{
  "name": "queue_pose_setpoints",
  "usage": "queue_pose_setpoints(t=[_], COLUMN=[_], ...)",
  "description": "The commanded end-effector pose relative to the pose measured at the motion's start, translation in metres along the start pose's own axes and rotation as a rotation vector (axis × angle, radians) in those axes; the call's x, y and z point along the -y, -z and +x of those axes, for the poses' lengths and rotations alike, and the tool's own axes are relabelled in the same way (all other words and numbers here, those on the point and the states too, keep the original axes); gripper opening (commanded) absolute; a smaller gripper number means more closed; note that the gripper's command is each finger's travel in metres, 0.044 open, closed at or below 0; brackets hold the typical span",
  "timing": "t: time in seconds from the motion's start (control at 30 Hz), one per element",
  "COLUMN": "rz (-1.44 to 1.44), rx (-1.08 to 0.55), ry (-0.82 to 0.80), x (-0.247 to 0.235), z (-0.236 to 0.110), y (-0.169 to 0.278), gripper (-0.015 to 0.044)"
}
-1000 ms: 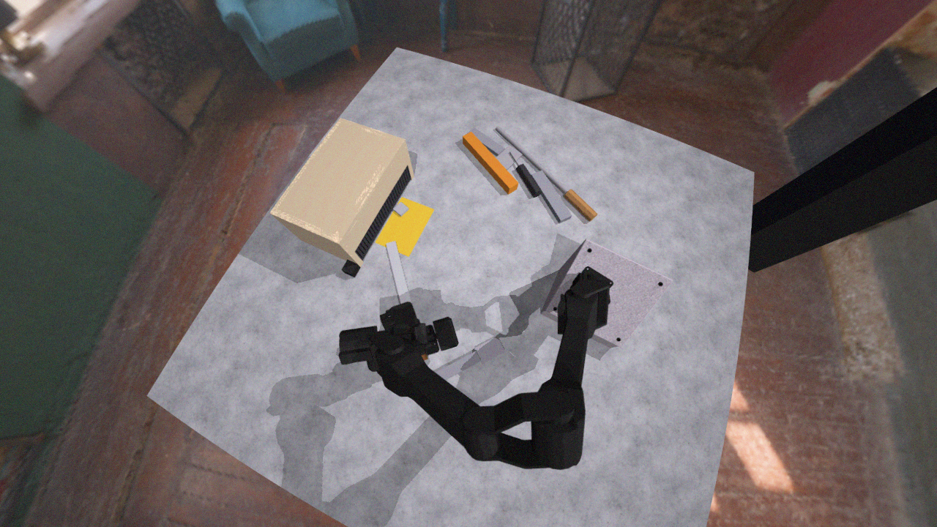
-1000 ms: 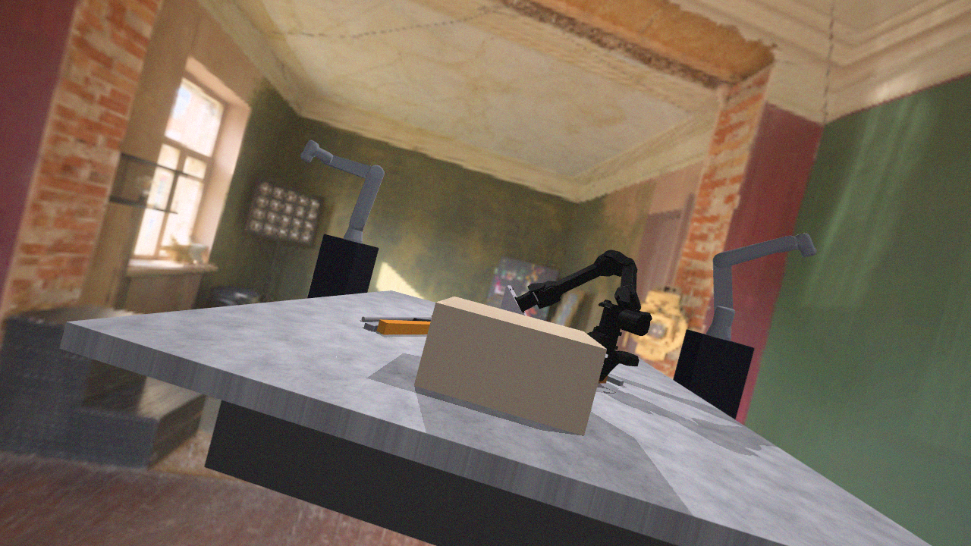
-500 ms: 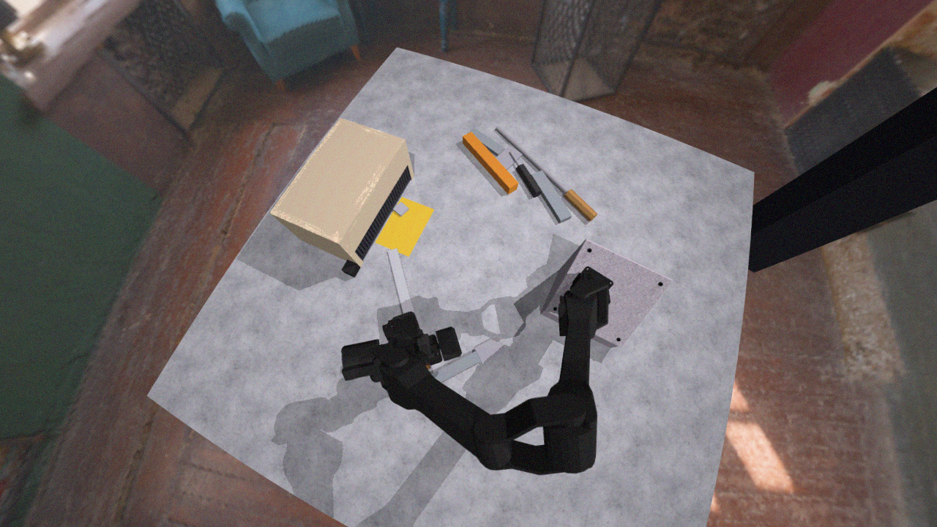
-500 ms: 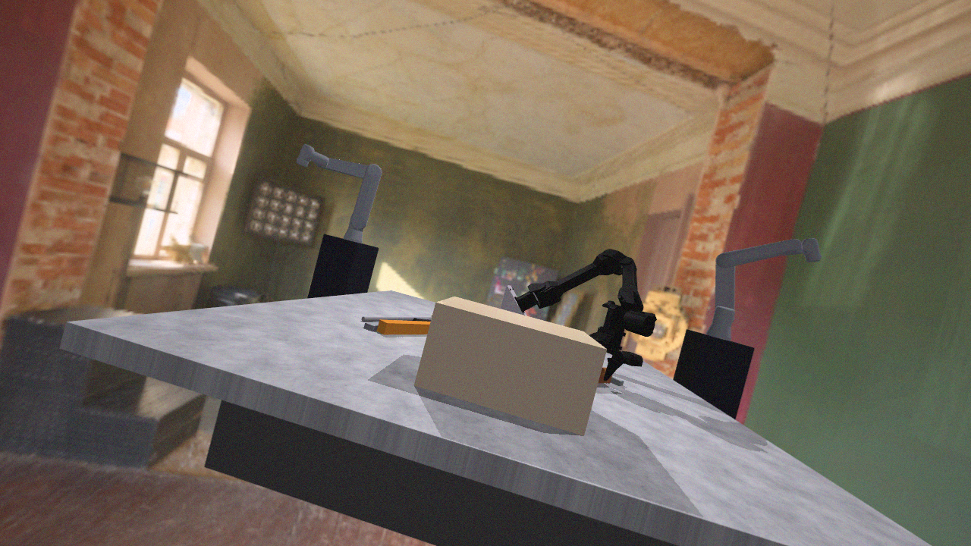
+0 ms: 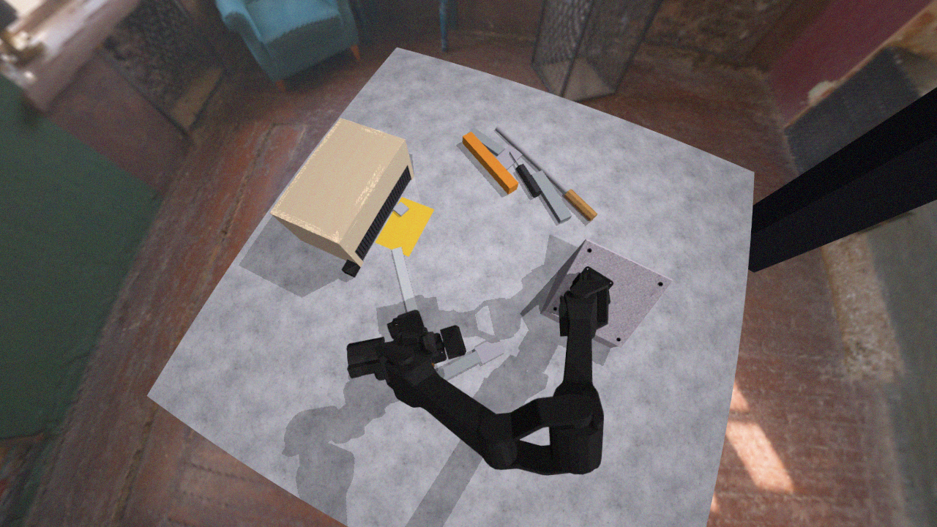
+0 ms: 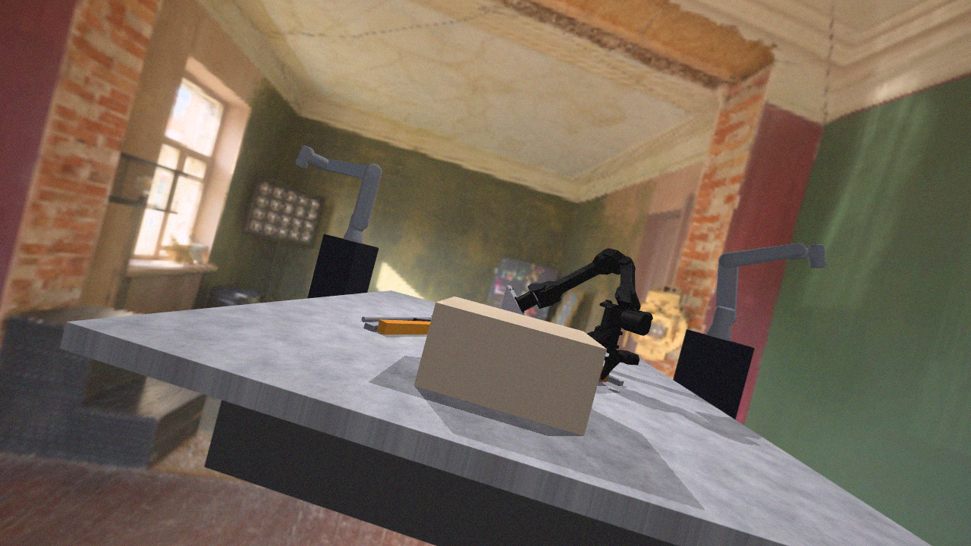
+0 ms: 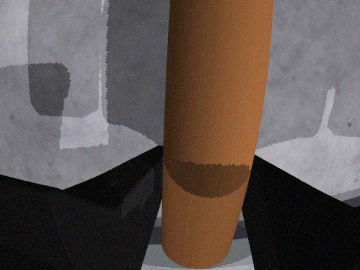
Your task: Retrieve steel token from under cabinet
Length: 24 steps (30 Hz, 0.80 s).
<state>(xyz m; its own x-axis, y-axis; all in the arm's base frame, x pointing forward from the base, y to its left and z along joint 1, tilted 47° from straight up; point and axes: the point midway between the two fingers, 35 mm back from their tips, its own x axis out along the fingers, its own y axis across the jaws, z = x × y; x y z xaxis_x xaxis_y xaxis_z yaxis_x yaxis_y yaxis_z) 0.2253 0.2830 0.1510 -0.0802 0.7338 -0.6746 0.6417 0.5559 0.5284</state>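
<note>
My gripper (image 5: 411, 326) (image 6: 611, 358) (image 7: 203, 159) is shut on the round wooden handle (image 7: 216, 100) of a long tool. Its flat grey blade (image 5: 402, 275) points at the cabinet, and its tip is at the near edge of the yellow marked area (image 5: 413, 233). The steel token (image 5: 400, 208), a small grey square, lies flat at the corner of the yellow area closest to the cabinet's vent slots. The blade tip is well short of it. The beige cabinet (image 5: 337, 183) (image 6: 509, 363) stands at the table's left, and in the exterior view it hides the token and the marked area.
Several spare tools lie at the back: an orange bar (image 5: 489, 162), a black-handled tool (image 5: 527, 180), a grey flat bar (image 5: 554, 197) and a wooden-handled tool (image 5: 580, 204). A grey flat piece (image 5: 473, 359) lies by my forearm. The arm's base plate (image 5: 634, 288) is at the right.
</note>
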Motion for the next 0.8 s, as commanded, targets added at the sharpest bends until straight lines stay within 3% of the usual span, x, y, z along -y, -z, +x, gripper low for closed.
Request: queue_pose_setpoints(t=[0.0,0.77], rz=[-0.004,-0.003], rx=[0.004,0.004], ry=[-0.007,-0.005], x=[0.004,0.024], z=[-0.003,-0.002], y=[-0.001,-0.007], gripper=[0.0000,0.0000])
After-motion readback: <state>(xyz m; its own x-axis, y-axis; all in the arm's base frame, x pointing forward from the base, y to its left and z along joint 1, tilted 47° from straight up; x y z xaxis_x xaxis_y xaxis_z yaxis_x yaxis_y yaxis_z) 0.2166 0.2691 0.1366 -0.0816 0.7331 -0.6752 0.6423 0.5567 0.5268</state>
